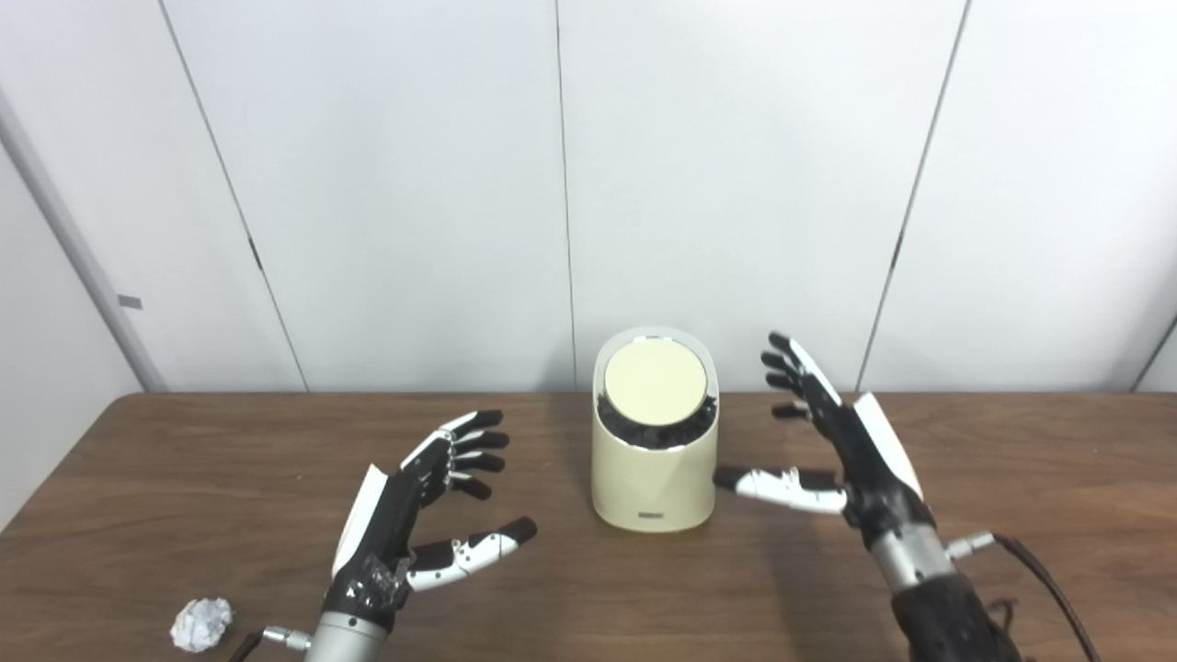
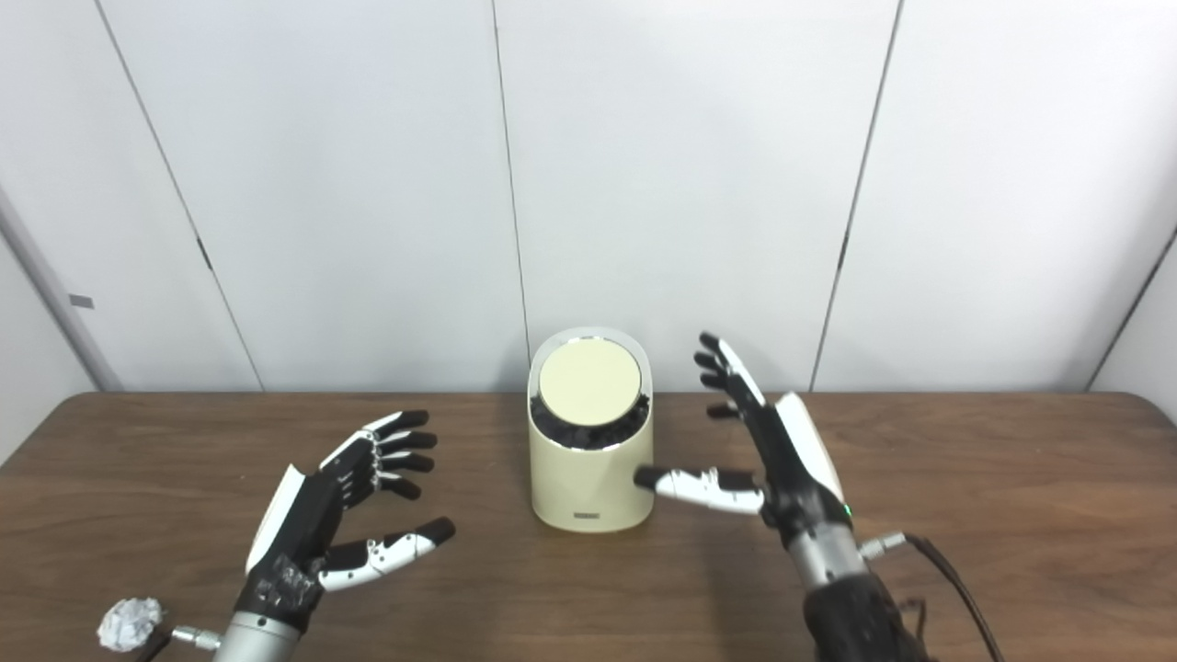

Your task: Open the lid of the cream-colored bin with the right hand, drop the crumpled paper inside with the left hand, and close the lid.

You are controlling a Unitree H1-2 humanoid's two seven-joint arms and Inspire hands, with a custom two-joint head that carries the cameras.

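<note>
Crumpled paper (image 1: 201,624) lies closest to the camera, at the near left edge of the tabletop (image 1: 1011,460). It is one small white ball with many folds and grey shadows in them, and it sits just beside the left wrist, on its outer side, not touching any finger.

Two hands are in view. The left hand (image 1: 418,510) hovers over the wood to the left of the bin, its palm turned toward the centre, the fingers spread apart and a little curled, the thumb stretched forward. It holds nothing. The right hand (image 1: 832,441) stands on the other side of the bin, also wide open and holding nothing, with the fingers pointing up and away. Its thumb reaches sideways toward the lower wall of the bin; the tip is very near the wall, and maybe it touches, but this I cannot say from these views.

One cream-colored bin (image 1: 655,478) stands upright in the middle of the tabletop, toward the far edge, between the two hands. It has a rounded body, a small dark label low on the front, and a sloped top. The lid (image 1: 656,381) is a pale round disc, lying closed inside a dark ring with a shiny rim.
</note>
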